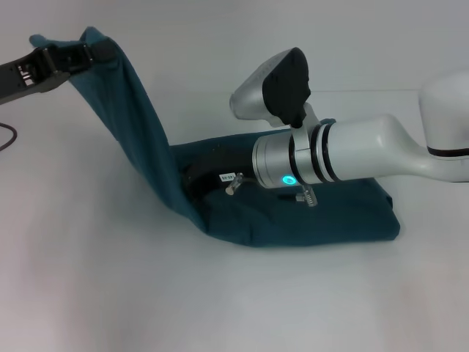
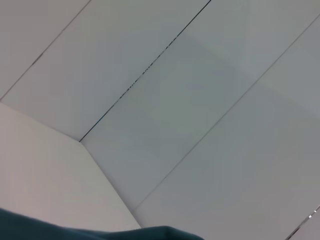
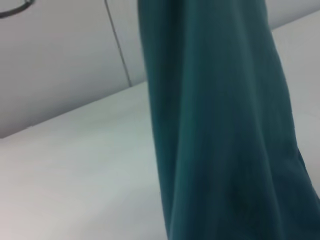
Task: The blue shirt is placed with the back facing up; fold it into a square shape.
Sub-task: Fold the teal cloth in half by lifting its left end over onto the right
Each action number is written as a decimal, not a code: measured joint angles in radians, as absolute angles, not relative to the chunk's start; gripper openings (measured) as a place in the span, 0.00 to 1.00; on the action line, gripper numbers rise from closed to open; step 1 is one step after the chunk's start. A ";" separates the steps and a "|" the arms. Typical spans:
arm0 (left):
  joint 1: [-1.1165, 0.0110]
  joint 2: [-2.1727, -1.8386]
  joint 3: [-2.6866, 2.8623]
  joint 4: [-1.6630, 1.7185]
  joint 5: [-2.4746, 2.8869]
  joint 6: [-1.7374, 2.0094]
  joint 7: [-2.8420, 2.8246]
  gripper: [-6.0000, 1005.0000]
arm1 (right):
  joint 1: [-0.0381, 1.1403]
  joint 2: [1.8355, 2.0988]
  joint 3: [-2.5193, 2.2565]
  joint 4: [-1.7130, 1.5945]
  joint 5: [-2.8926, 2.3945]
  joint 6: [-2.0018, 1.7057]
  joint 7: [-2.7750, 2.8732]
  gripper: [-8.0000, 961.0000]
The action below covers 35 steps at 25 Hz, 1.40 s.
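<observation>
Pinched shut on 1 end of the blue shirt (image 1: 139, 125), our left gripper (image 1: 94, 50) holds the fabric high at the far left of the white table (image 1: 88, 279). From there the cloth slopes down to a folded bundle lying mid-table. Our right gripper (image 1: 196, 176) sits low on that bundle, under the raised flap; we cannot tell how its fingers stand.
</observation>
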<state>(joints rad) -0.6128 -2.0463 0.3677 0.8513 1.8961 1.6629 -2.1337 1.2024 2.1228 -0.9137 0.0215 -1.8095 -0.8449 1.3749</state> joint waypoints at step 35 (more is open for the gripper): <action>-0.982 -2.175 0.489 -0.002 1.582 1.224 -1.411 0.02 | 0.456 1.959 -0.827 -0.686 -1.819 -1.087 1.724 0.01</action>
<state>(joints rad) -0.9818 -2.1753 0.4887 -0.0018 1.5822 1.2242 -1.4115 0.4561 1.9585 -0.8268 -0.6862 -1.8189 -1.0875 1.7238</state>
